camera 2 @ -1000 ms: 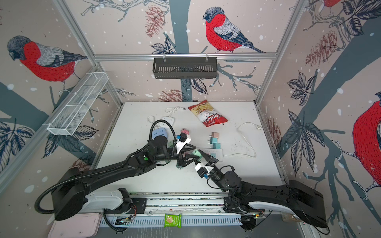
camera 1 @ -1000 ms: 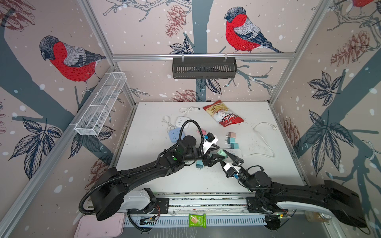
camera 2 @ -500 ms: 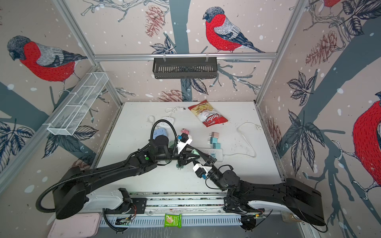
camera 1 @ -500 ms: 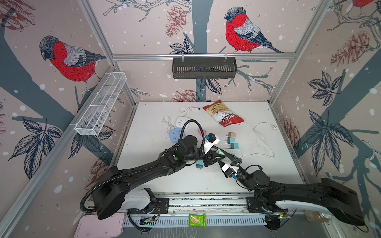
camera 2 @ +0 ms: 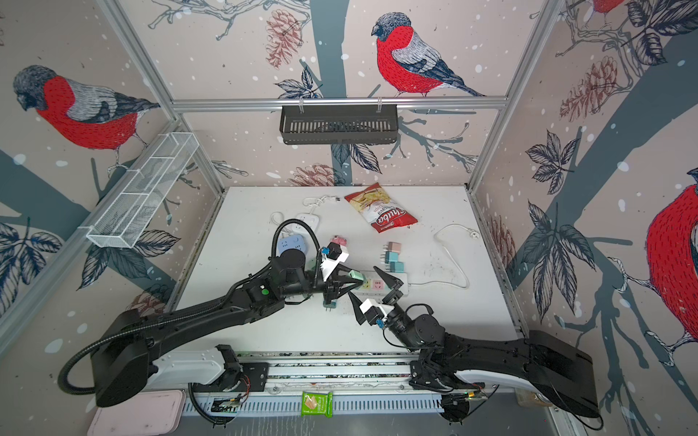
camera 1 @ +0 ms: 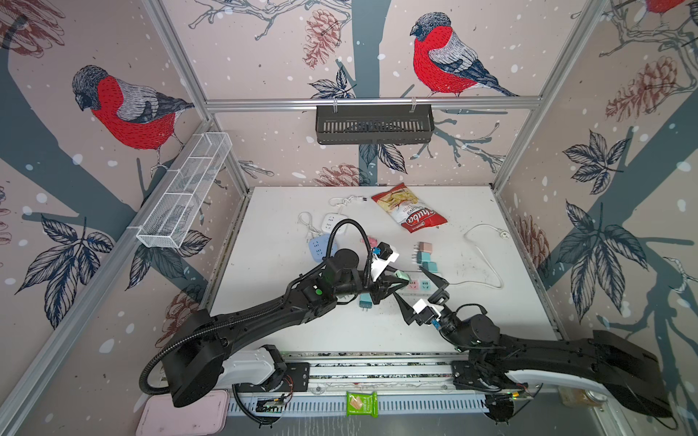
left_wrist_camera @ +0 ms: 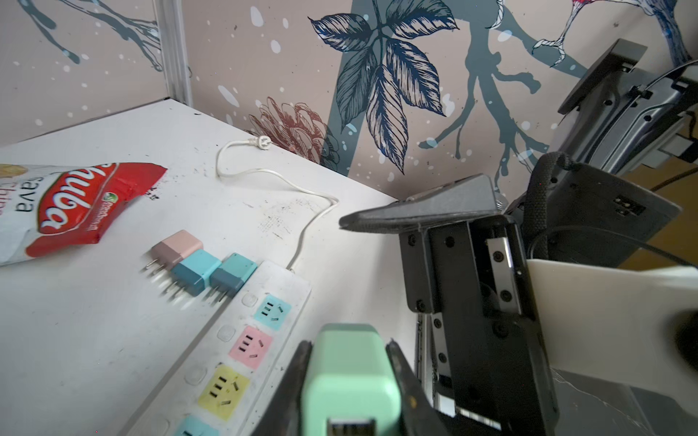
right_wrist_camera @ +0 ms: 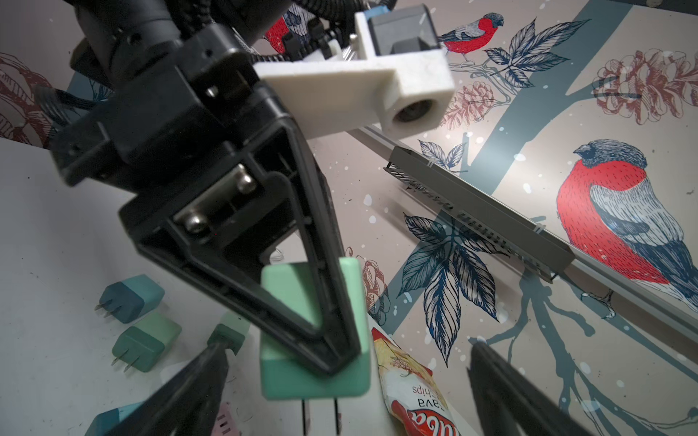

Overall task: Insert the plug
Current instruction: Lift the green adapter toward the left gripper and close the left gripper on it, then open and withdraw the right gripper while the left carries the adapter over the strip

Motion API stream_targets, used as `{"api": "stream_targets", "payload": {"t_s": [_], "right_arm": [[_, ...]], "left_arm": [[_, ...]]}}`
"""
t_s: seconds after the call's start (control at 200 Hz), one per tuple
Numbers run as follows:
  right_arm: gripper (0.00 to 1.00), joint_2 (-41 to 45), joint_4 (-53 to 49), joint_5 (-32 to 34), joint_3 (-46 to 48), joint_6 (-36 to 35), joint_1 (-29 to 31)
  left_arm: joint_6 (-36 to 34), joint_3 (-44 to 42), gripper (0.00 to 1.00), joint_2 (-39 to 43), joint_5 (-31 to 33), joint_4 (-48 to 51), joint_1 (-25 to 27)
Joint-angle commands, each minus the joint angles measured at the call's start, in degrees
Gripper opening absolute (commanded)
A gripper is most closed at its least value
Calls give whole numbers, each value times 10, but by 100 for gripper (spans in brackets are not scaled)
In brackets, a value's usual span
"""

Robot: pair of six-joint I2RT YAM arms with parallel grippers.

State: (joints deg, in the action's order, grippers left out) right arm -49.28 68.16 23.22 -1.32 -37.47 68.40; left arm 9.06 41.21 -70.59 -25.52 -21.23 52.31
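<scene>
**Plug handed to the left arm**

Since a second ago your right gripper (camera 1: 409,283) has let go and sprung wide, while your left gripper (camera 1: 394,282), half open then, has clamped down. Both arms have stayed close together over the middle of the table (camera 1: 287,339).

Your left gripper now grasps the mint-green plug (camera 1: 401,276) by its two side faces. The left wrist view shows the plug (left_wrist_camera: 351,377) squeezed between the dark fingers, its USB port facing the camera. It hangs over the near end of the power strip (left_wrist_camera: 241,339), just beside the yellow and pink sockets. Its prongs do not reach a socket.

Your right gripper is released: its fingers (right_wrist_camera: 189,381) stand well apart on either side of the plug (right_wrist_camera: 313,377) without touching it.

Three loose plugs (camera 1: 425,256), one pink and two teal, lie touching in a row just behind the strip. Another teal plug (camera 1: 365,302) lies on the table under the left arm's wrist. The chip bag (camera 1: 409,213) sits further back, and the strip's white cable (camera 1: 487,260) trails off to the right.
</scene>
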Motion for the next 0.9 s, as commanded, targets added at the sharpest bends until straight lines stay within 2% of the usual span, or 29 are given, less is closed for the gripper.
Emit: {"api": "stream_targets", "payload": {"t_s": [0.0,0.11,0.275,0.41,0.515,0.645,0.73,0.81,0.895], "right_arm": [[100,35,16,46,18,33,-2],[100,88,20,75,50,67,-21],[100,198,-17,125,86,207,-110],[100,285,-149,146,82,360,-220],[100,325,-230,156,78,473,-303],[100,329,-265,130,80,551,-388],[100,295,-216,95,97,578,-450],[100,248,-185,63,106,633,-514],[100,205,-184,-45,97,691,-611]], "left_arm": [[-10,-16,0,25,64,-23,0],[-13,-38,0,57,113,-34,0],[-26,-66,0,94,171,-52,-1],[-42,-68,0,91,165,-52,0],[-92,-68,0,71,101,-55,-1],[-118,-57,0,41,91,-42,0],[-130,-46,0,25,104,-25,0],[-157,-35,0,11,83,-4,0],[-178,-27,0,2,90,16,1]]}}
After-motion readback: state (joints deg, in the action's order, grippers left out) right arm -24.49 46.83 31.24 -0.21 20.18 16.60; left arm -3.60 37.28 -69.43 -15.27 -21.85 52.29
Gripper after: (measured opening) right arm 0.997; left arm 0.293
